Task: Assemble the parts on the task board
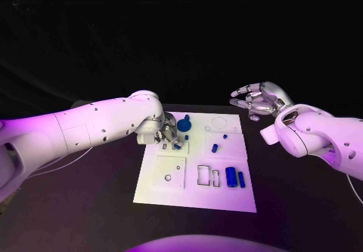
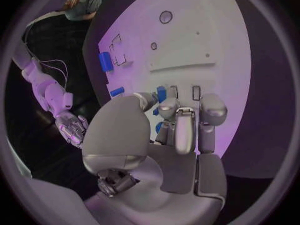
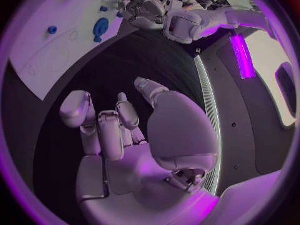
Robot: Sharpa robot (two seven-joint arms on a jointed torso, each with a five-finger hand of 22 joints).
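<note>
The left hand (image 1: pixel 168 132), fingers curled down over a small blue part (image 1: pixel 177 146) at the upper left of the white board (image 1: pixel 195 197), is far nearer it than the empty, half-curled right hand (image 1: pixel 258 100) off the board's upper right; whether it grips the part I cannot tell.

Blue parts (image 1: pixel 231 176) lie on the white task board (image 1: pixel 159 191) atop a black table (image 1: pixel 302 199).

The left hand (image 2: pixel 172 130) reaches over the white task board (image 2: pixel 206 40), its fingers (image 2: pixel 185 130) curled down at a small blue part (image 2: pixel 162 93) near two slots. Further off lie two more blue parts (image 2: pixel 105 61) beside rectangular outlines. The right hand (image 2: pixel 74 128) hangs apart over the dark surface (image 2: pixel 262 100).
</note>
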